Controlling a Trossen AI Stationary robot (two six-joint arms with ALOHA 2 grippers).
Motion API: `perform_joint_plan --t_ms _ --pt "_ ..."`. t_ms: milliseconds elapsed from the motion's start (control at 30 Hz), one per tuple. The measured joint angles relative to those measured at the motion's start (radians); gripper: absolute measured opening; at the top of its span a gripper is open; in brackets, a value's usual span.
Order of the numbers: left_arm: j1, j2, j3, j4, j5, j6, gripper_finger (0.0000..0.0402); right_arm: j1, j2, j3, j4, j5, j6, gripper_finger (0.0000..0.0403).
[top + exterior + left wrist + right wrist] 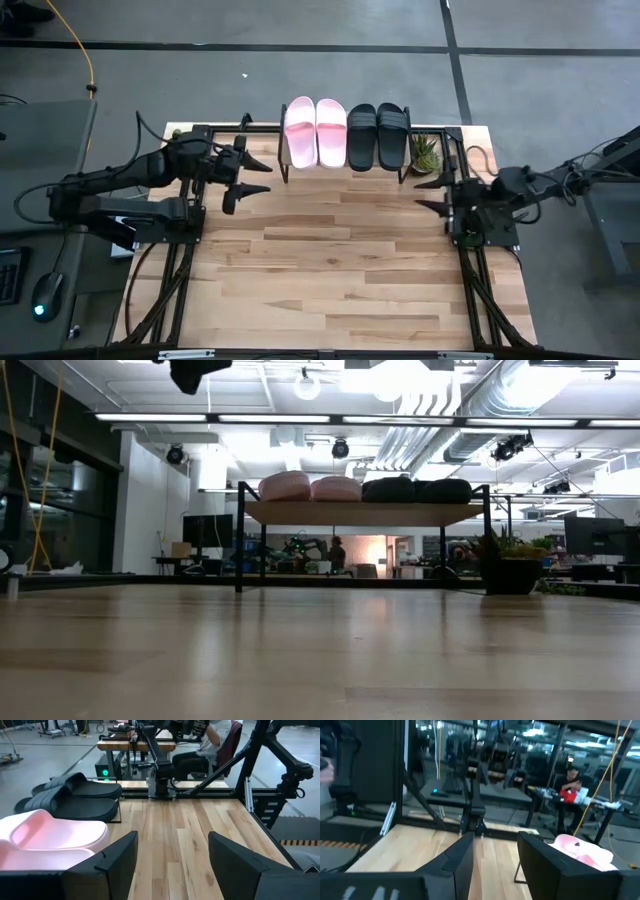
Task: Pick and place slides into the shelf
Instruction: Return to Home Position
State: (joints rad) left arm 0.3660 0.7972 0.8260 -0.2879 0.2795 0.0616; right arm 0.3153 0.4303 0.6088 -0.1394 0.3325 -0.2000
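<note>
The light pink pair of slides (308,131) and the black pair (377,135) lie side by side, soles down, on the shelf's top board (360,513) at the table's far edge. They also show in the left wrist view: pink (55,837), black (75,795). My left gripper (260,177) is open and empty, in the air left of the shelf. My right gripper (428,193) is open and empty, right of the shelf near the table's right side.
A small potted plant (425,153) stands right of the shelf. Black frame rails (170,270) run along the table's left and right edges. The wooden tabletop (330,270) stretches in front of the shelf. A person (570,782) sits in the room beyond.
</note>
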Motion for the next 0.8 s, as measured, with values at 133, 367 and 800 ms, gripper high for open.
perform_joint_plan --t_ms 133,367,800 --pt "0.0 0.005 -0.019 0.003 -0.004 -0.001 0.0225 -0.001 -0.152 -0.069 -0.006 0.014 -0.001 0.0142" --pt "0.0 0.005 -0.1 0.052 -0.023 0.02 0.0225 -0.001 -0.313 -0.149 -0.004 0.035 -0.022 0.0142" --pt "0.0 0.004 -0.227 0.228 -0.037 0.009 0.0225 -0.001 -0.336 -0.201 0.067 -0.012 -0.058 0.0142"
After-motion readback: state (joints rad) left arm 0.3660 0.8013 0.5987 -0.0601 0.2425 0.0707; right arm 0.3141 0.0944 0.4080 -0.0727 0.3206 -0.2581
